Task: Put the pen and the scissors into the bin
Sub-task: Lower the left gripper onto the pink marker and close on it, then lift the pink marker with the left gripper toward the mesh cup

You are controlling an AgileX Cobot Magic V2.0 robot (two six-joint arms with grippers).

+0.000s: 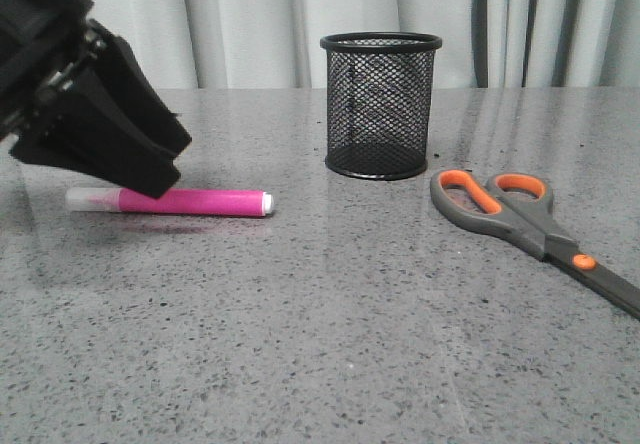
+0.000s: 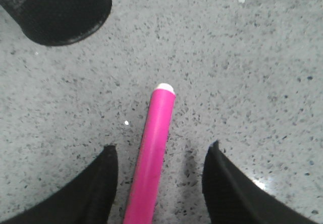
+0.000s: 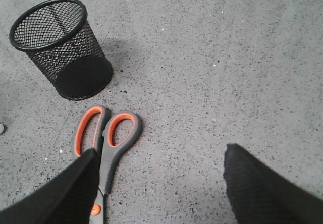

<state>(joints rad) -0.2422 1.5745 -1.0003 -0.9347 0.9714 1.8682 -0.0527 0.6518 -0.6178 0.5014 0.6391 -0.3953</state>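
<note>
Front view: the left gripper is hanging at left over the pen, which is lying left of the bin; the scissors are lying at right.

Left wrist view: its spread fingers are straddling the pen, gripping nothing.

Right wrist view: the right gripper is gaping wide and empty, one finger overlapping the scissors below the bin.

Left gripper: low over the pen, jaws spread, one finger each side, neither touching. Right gripper: jaws wide apart, raised, holding nothing.
</note>
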